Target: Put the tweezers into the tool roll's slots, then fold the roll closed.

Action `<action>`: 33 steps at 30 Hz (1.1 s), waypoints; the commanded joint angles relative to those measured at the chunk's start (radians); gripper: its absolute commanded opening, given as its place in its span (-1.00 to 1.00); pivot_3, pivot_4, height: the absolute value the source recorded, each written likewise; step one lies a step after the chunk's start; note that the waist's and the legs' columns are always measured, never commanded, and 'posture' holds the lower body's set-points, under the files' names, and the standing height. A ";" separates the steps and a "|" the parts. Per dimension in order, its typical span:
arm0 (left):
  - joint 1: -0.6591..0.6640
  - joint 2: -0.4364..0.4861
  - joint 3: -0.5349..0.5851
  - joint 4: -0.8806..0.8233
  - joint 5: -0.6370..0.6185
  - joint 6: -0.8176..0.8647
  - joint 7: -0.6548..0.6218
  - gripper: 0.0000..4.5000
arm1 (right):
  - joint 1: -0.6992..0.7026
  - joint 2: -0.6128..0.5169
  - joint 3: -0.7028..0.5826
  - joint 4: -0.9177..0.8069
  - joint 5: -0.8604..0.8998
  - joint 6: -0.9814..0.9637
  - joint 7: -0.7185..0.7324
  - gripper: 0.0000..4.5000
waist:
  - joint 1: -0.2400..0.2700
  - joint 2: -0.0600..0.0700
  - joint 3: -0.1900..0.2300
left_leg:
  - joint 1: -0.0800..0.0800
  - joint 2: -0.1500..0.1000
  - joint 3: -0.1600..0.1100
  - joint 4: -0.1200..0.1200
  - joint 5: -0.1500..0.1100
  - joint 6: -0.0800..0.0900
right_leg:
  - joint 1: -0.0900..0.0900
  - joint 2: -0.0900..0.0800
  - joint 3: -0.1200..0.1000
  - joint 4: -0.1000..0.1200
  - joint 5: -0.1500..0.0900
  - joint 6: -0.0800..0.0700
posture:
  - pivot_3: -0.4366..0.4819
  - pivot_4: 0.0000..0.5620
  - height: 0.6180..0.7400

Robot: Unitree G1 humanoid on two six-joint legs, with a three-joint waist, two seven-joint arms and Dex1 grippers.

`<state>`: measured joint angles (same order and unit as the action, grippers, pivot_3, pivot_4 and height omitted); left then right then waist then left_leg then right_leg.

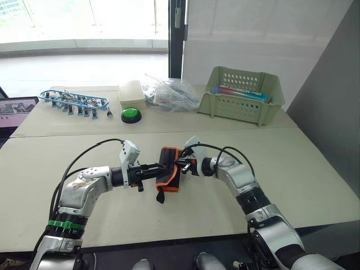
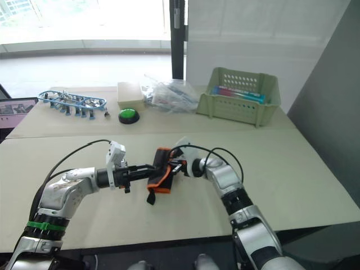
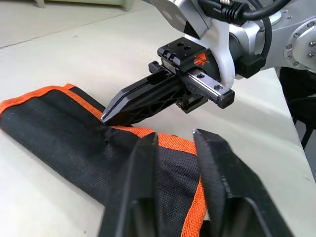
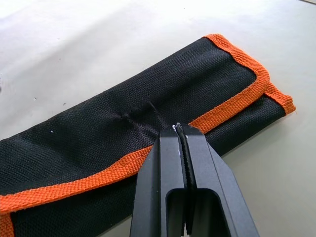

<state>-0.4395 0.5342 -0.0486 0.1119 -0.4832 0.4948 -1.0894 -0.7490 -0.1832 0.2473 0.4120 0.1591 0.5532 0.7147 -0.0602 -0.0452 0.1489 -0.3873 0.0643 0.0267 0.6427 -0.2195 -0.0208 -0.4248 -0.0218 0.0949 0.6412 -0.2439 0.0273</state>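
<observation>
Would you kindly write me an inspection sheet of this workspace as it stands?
Surface: pale table, two tops butted together.
Job's things: tool roll folded over, lying between both grippers; tweezers not seen outside it.
Clutter: green basket, clear plastic bags, green button, cream box, blue-framed row of tools, laptop at the far left edge.
Grippers: left gripper open over the roll's orange edge; right gripper shut, tips pressing on the roll.
Cables: black cables looping along both arms.
Surroundings: window, grey wall panel.
</observation>
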 commanded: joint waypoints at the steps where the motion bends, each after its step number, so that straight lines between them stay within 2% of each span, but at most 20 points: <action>1: -0.027 -0.029 -0.065 0.073 0.080 -0.117 -0.038 -0.99 | 0.040 -0.006 0.030 0.013 -0.028 0.048 0.005 -1.00 | -0.001 0.000 0.000 | 0.000 0.000 0.000 0.000 0.000 0.000 | 0.000 0.000 0.000 0.000 0.000 0.000 | -0.05 -0.47 1.00; 7: 0.003 -0.023 -0.157 0.184 0.198 -0.192 -0.063 -0.99 | 0.065 -0.014 0.022 -0.100 0.004 -0.083 0.080 -1.00 | -0.002 0.000 0.000 | -0.003 0.000 0.000 -0.001 -0.001 0.001 | -0.002 0.000 0.000 0.000 0.001 -0.001 | -0.05 -0.47 1.00; 11: 0.003 -0.034 -0.144 0.210 0.201 -0.204 -0.060 -0.99 | 0.094 0.002 -0.015 -0.184 0.088 -0.135 0.173 -1.00 | -0.007 0.000 0.000 | -0.003 0.000 0.000 -0.001 -0.001 0.001 | -0.002 0.000 0.000 -0.001 0.000 -0.001 | -0.05 -0.47 1.00; 14: -0.003 -0.036 -0.141 0.212 0.201 -0.208 -0.064 -0.99 | 0.106 -0.007 0.011 -0.210 0.101 -0.131 0.237 -1.00 | -0.007 0.000 0.000 | -0.002 0.000 0.000 -0.001 -0.001 0.001 | -0.002 0.000 0.000 0.000 -0.001 0.001 | -0.05 -0.47 1.00; 21: 0.012 -0.026 -0.136 0.185 0.196 -0.206 -0.071 -0.99 | 0.049 0.014 0.063 0.073 -0.052 -0.196 0.131 -1.00 | -0.012 0.001 0.000 | -0.001 0.000 0.000 0.000 -0.001 0.001 | -0.001 0.000 0.000 0.001 -0.001 0.001 | -0.05 -0.47 1.00; 25: 0.029 -0.017 -0.132 0.161 0.188 -0.198 -0.080 -0.99 | -0.039 0.036 0.021 0.288 -0.076 -0.263 0.059 -1.00 | -0.013 0.001 0.000 | 0.004 0.000 0.000 0.000 -0.001 0.002 | 0.002 0.001 0.001 0.002 0.000 0.001 | -0.05 -0.47 1.00; 33: 0.044 -0.012 -0.126 0.140 0.187 -0.192 -0.085 -0.99 | -0.211 0.062 -0.052 0.567 -0.072 -0.383 -0.009 -1.00 | -0.013 0.001 0.000 | 0.007 0.000 0.000 -0.001 0.000 0.002 | 0.002 0.001 0.002 0.004 0.001 -0.001 | -0.05 -0.47 1.00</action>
<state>-0.4226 0.5107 -0.1562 0.2499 -0.3125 0.2871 -1.1574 -0.9507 -0.1105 0.2141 0.9137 0.1192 0.1814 0.7473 -0.0735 -0.0442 0.1491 -0.3818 0.0648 0.0271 0.6422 -0.2200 -0.0189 -0.4230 -0.0207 0.0966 0.6453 -0.2433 0.0263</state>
